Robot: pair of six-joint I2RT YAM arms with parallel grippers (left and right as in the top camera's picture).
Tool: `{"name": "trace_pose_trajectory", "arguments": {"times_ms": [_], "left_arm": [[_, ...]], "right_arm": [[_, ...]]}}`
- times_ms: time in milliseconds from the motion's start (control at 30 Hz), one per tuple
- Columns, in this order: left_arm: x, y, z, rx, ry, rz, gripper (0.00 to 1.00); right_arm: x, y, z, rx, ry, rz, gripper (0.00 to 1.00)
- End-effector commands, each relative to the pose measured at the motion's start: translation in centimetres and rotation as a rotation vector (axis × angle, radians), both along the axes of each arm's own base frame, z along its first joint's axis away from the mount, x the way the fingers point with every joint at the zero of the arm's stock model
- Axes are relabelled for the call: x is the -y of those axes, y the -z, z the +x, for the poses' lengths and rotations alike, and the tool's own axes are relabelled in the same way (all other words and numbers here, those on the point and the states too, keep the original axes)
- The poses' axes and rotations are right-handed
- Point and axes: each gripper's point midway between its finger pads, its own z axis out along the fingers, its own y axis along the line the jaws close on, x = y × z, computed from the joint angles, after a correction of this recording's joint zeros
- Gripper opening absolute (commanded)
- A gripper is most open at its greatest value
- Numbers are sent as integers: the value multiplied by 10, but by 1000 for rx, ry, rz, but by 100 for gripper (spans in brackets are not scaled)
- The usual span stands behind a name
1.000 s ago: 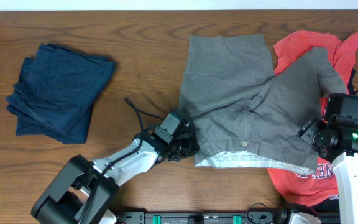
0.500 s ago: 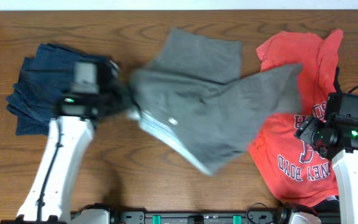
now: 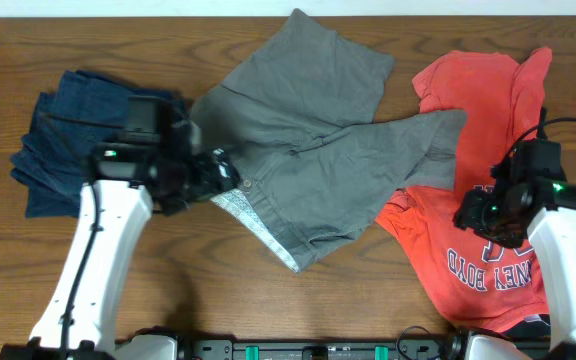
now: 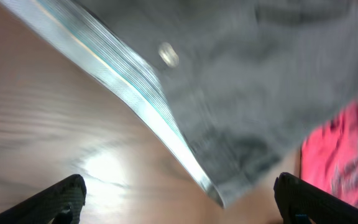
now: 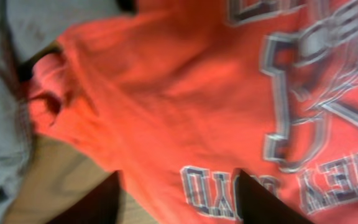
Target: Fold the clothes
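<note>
Now | left gripper (image 3: 208, 175) is hovering released beside shorts (image 3: 308, 160) | shorts are lying crumpled on counter (image 3: 368, 310), one leg overlapping shirt (image 3: 488, 250) | right gripper (image 3: 478, 215) is hovering released over shirt | risk: tugging shorts likely drags shirt along.

Garments: three. One grey shorts (image 3: 308, 150), one red T-shirt (image 3: 488, 240), one dark blue garment (image 3: 68, 150). Grippers: two, left gripper (image 3: 218, 172) and right gripper (image 3: 471, 216). Counter (image 3: 368, 305): one.

Tabletop (image 3: 268, 312): brown wood, grain running left to right. Black rail (image 3: 368, 350) with green tabs sits at its near edge. Pale strip (image 3: 118, 5) borders the far edge.
</note>
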Motion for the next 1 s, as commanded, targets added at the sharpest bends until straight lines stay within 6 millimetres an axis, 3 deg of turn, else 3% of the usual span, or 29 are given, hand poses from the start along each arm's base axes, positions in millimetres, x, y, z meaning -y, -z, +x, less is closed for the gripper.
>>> {"name": "trace_pose_trajectory", "arguments": {"times_ms": [0, 67, 267, 533, 600, 733, 800, 967], "left_arm": [[39, 22, -28, -134, 82, -92, 98], [55, 38, -42, -210, 91, -88, 98], [116, 74, -80, -344, 200, -117, 98], [170, 101, -100, -366, 257, -112, 100], [172, 111, -105, -380, 257, -80, 91], [163, 123, -113, -413, 252, -7, 28], [154, 125, -116, -430, 240, 33, 10], [110, 128, -121, -469, 206, 202, 6]], "right_arm": [[-27, 9, -4, -35, -99, 127, 30], [-31, 15, -6, -71, -113, 134, 24], [-48, 30, -11, -143, -171, 158, 24], [-69, 39, -14, -184, -257, 167, 29], [-71, 41, -14, -183, -263, 164, 29], [-73, 44, -13, -180, -256, 164, 29], [-71, 45, -13, -178, -254, 155, 29], [-71, 56, -12, -158, -234, 152, 30]]}}
